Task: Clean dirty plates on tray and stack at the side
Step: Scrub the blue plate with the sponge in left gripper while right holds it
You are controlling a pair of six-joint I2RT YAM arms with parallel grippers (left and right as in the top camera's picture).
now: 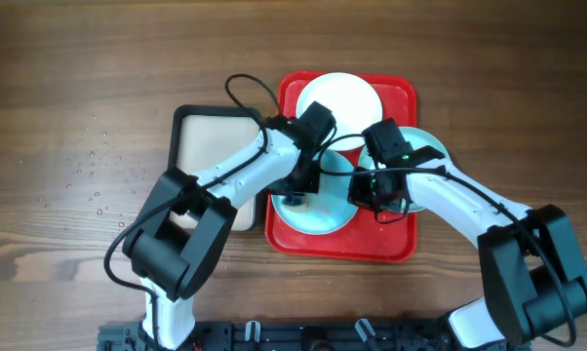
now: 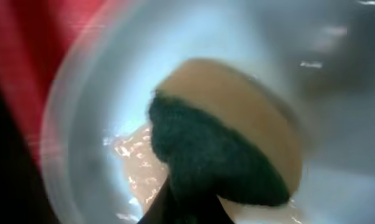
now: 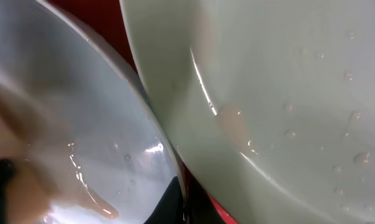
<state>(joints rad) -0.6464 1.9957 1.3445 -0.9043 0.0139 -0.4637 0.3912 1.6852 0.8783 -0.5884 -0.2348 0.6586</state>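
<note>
Three round shallow plates lie at the large red rectangular plastic tray point(image 1: 396, 244) on the brown wooden desk point(image 1: 69, 68): a white plate point(image 1: 350, 96) at its far end, a pale blue plate point(image 1: 323, 219) at its near left, and a second pale blue plate point(image 1: 430, 156) overhanging the right rim, partly hidden under the right arm. The left fingers point(image 1: 303, 180) are closed on a round sponge point(image 2: 237, 149) – tan body, dark green scouring face – pressed to the wet near-left plate. The right fingers point(image 1: 381, 205) hang where the two blue plates meet; whether they grip anything I cannot tell. Just left of the tray stands a black-rimmed rectangular basin point(image 1: 208, 110) of milky water – droplets point(image 1: 94, 171) speckle the desk beyond it
</note>
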